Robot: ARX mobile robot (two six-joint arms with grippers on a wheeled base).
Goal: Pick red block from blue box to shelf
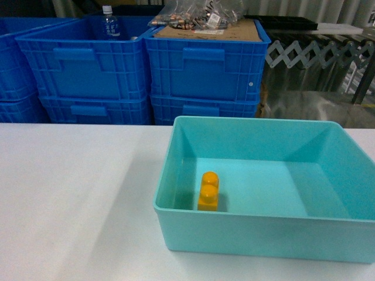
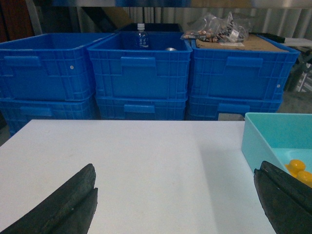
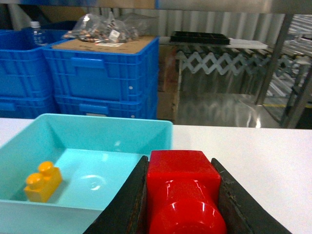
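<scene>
My right gripper (image 3: 179, 160) is shut on the red block (image 3: 183, 190), a glossy cube whose round stud points toward the camera. It hangs just past the right wall of the blue box (image 3: 97, 122), over the white table. The turquoise box (image 1: 252, 234) stands on the table at the right of the head view, where neither gripper shows. My left gripper (image 2: 176, 168) is open, its fingers wide apart and empty, over the table left of the box (image 2: 258, 136). Steel posts and shiny tiers of the shelf (image 3: 274, 58) stand behind the table at the right.
A yellow-orange two-stud brick (image 1: 208, 190) lies inside the box near its front left. Stacked dark blue crates (image 1: 202, 70) line the far side of the table; one holds a water bottle (image 1: 109, 22), and another carries cardboard and bagged parts (image 1: 193, 14).
</scene>
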